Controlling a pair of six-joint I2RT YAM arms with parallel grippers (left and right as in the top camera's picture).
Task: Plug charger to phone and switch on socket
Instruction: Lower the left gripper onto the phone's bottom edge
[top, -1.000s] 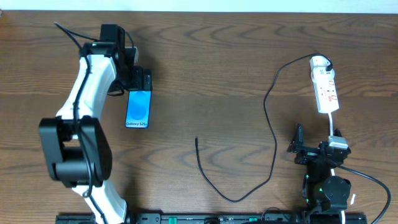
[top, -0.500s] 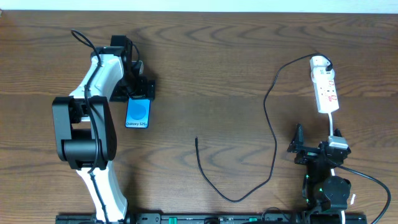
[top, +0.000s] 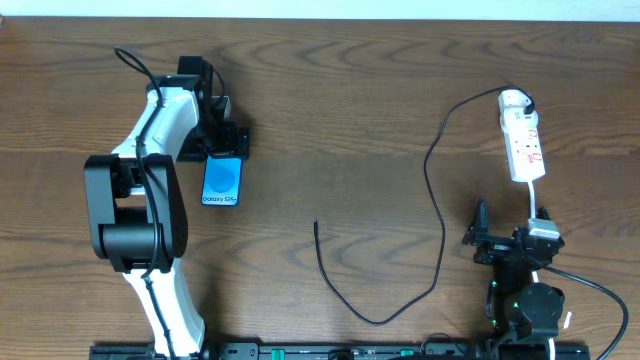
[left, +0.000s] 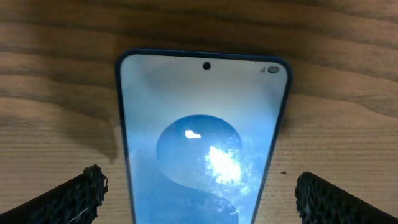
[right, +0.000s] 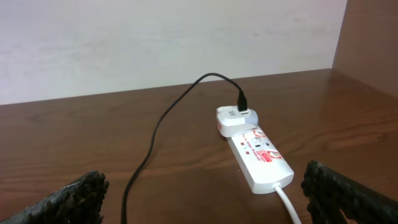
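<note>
1. The left arm (top: 150, 130) reaches across the wooden table (top: 340, 110) toward its far left part, with the left gripper (left: 202, 198) poised over the upper end of the phone (top: 222, 180).
2. In the left wrist view its two black fingertips (left: 87, 193) stand wide apart, one on each side of the phone, with bare wood showing between each tip and the phone's edge; the claw grips nothing.
3. The phone lies flat and face up, its blue screen lit with a darker circle and dark "Galaxy S25" text, long side running toward and away from the robot.
4. The charger's plug tip (top: 316, 224) lies loose on the table near the middle, well apart from the phone and to its right.
5. From that tip the black charger cable (top: 443, 245) dips toward the near edge, loops round, then climbs in a long bend to the far right.
6. The right gripper (right: 211, 199) sits raised near the near right edge, fingers spread wide and empty, aimed at the power strip.
7. The white power strip (top: 524, 148) lies at the far right; the cable enters a white adapter (right: 236, 119) at its far end, and its white cord (right: 287, 202) leaves the near end.
</note>
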